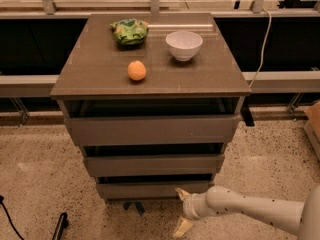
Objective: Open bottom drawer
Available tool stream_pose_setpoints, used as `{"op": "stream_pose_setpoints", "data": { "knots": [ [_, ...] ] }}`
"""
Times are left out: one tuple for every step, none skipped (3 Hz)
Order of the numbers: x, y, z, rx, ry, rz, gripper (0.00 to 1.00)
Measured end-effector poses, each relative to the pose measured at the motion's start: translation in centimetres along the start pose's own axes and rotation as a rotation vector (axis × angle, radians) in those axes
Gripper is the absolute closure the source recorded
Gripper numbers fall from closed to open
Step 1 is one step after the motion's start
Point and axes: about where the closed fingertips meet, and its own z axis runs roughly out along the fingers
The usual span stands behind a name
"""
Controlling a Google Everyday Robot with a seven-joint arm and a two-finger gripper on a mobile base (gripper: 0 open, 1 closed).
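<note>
The bottom drawer (147,189) is the lowest and narrowest of three flat fronts on the grey-brown cabinet (150,129), with a dark gap above it. My gripper (181,211) is low, just in front of and below the right end of that drawer front. Its two cream fingers are spread apart and hold nothing. The upper fingertip (181,193) is in front of the drawer's face, left of its lower right corner; whether it touches I cannot tell. The lower fingertip (182,228) is near the floor. My white arm (250,211) comes in from the right.
On the cabinet top lie an orange (136,70), a white bowl (184,44) and a green bag (130,31). A railing and dark ledge run behind. A cable (262,39) hangs at the right. A black object (59,226) lies on the speckled floor at lower left.
</note>
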Motion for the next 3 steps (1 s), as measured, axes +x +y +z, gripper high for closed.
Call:
{"op": "stream_pose_setpoints", "data": {
  "knots": [
    [1.3,-0.2,1.5,0.011,-0.021,0.015,0.0],
    [3.4,-1.5,3.3,0.03,-0.051,0.056,0.0],
    [5.7,-4.6,4.4,0.07,-0.054,0.093,0.0]
  ]
}}
